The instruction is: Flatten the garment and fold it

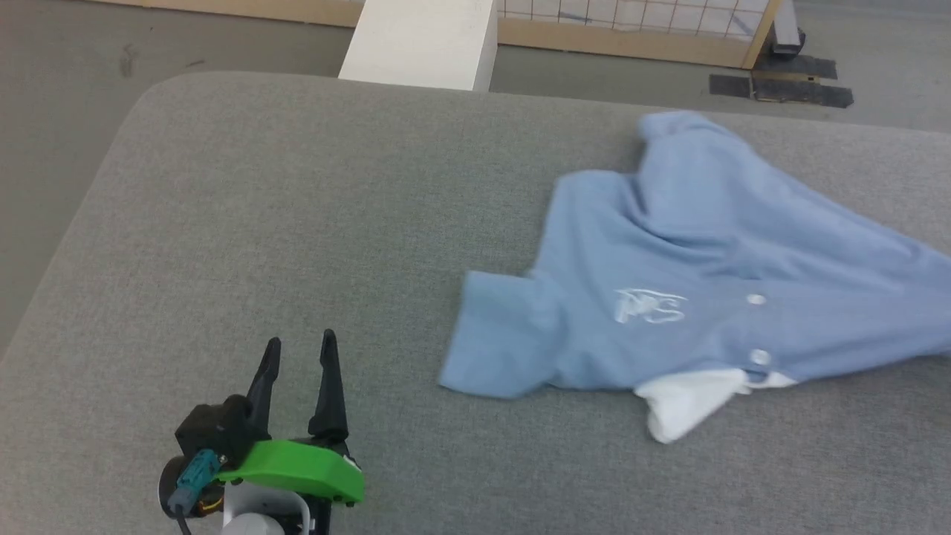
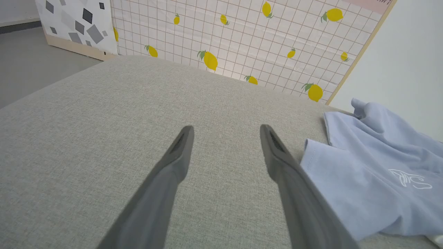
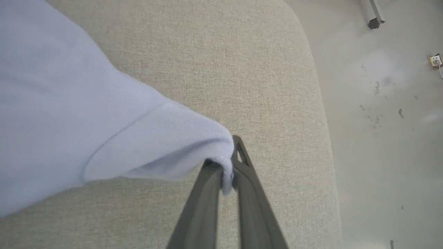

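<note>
The garment [image 1: 691,275], a light blue polo shirt, lies rumpled on the right half of the grey padded table [image 1: 297,208]. Its white collar [image 1: 687,405] points toward me, and two white buttons and a white cursive logo [image 1: 650,306] face up. My left gripper [image 1: 299,348] stands open over bare table at the lower left, well short of the near sleeve [image 1: 494,334]. In the left wrist view the garment [image 2: 373,173] lies just right of that gripper [image 2: 226,133]. My right gripper [image 3: 226,162] is shut on a sleeve hem of the garment [image 3: 104,131], which hangs stretched from the pinch.
The table's rounded right edge [image 3: 322,114] drops to the grey floor just beyond my right gripper. A white block [image 1: 423,41] and a wooden-framed tiled panel [image 1: 639,22] stand behind the table. A lemon-patterned panel [image 2: 242,41] shows in the left wrist view.
</note>
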